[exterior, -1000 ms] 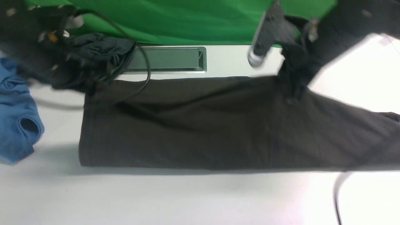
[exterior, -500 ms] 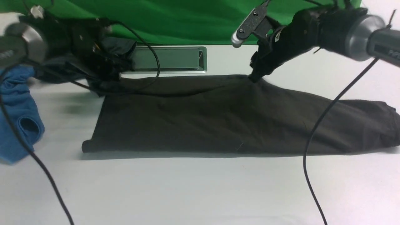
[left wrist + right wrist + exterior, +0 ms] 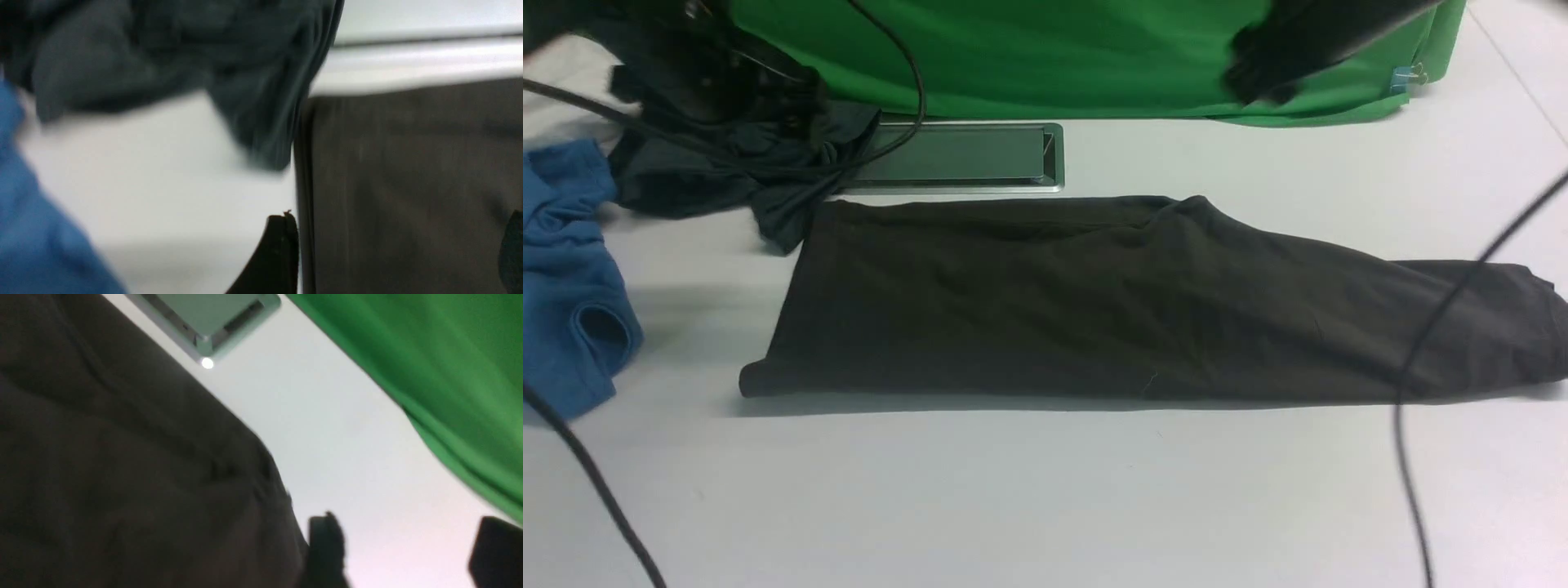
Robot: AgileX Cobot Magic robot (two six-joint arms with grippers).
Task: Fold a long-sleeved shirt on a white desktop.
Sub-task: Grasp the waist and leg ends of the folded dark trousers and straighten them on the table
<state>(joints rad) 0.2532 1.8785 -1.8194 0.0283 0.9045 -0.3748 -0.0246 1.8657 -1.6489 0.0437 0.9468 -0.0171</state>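
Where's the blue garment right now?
Front view: the blue garment lies bunched far left on the white desktop, beside the dark teal-grey garment.

Long-sleeved shirt (image 3: 1094, 302): fine knit cloth, very dark olive-brown, matt, soft, with shallow creases and a stitched hem at one end. White desktop (image 3: 1013, 506): hard, smooth, matt white surface. Cable hatch (image 3: 956, 155), near the far edge: silver metal frame, slightly glossy, one corner glinting in the right wrist view; lid smooth, grey-green. Backdrop (image 3: 1054, 57), along the far edge: green cloth, matt, loosely draped. Blue garment (image 3: 564, 286), left edge: soft matt cloth. Dark teal-grey garment (image 3: 727, 171), far left corner: thin crumpled cloth, matt. Cables (image 3: 1409, 425): black, smooth sheath.
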